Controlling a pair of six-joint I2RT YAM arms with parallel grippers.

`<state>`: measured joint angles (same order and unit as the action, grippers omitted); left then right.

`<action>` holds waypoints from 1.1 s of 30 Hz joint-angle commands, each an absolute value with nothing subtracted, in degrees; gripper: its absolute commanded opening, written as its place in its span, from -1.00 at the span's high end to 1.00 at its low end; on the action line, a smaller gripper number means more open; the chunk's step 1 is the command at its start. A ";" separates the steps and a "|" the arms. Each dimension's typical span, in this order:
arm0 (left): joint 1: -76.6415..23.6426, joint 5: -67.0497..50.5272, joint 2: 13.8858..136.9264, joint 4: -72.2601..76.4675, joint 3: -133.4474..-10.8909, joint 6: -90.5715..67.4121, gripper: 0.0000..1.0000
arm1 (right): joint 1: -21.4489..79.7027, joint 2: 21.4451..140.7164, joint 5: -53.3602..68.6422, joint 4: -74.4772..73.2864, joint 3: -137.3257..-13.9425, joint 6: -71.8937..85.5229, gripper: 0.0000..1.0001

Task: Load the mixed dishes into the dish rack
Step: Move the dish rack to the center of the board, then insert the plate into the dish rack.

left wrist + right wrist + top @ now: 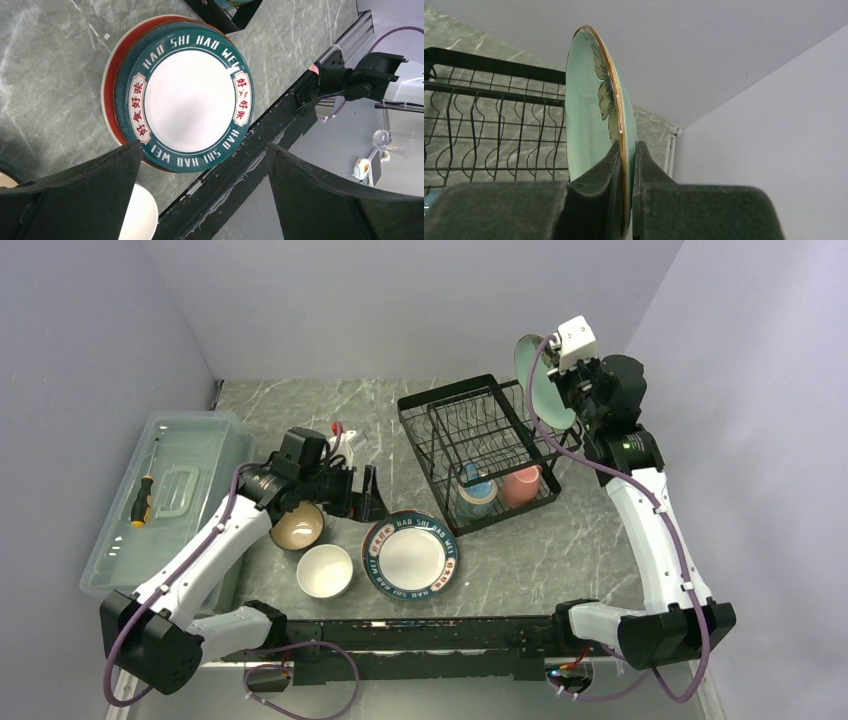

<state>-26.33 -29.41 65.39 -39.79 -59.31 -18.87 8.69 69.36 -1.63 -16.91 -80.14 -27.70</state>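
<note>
Right wrist view: the right end effector [626,150] is seen clenched on the rim of the mint-green flower plate [589,100]. This plate is held upright on its edge, in the air by the far right corner of the dish rack [489,115]. The step in hand is judged to be the placing of this plate. For the next move its edge must be lined up between two wire dividers, then lowered, and let go only when it is supported. The rack's upper bar could be struck on the way down.

The left end effector [202,150] is released, its jaws wide apart, over the lettered plate [190,100]. That plate lies on a red plate [112,100] on the worktop [530,560], just before the rack. A pink mug [521,485] and a blue mug [476,492] are standing in the rack. A white bowl [325,570] and a brown bowl [297,527] are not yet loaded. A clear plastic box [120,550] with a screwdriver [141,502] is at the left, well apart.
</note>
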 commanded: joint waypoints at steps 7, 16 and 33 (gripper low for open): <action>-26.46 -29.20 63.52 -38.92 -58.90 -17.56 -0.99 | 8.44 65.50 -1.49 -6.50 -78.94 -24.74 1.00; -26.46 -28.38 62.92 -38.72 -58.50 -17.78 -0.99 | 8.48 66.65 -1.67 -6.97 -81.26 -24.00 1.00; -26.46 -29.02 63.47 -39.08 -58.65 -17.54 -0.99 | 8.61 71.23 -1.57 -11.66 -89.92 -20.67 1.00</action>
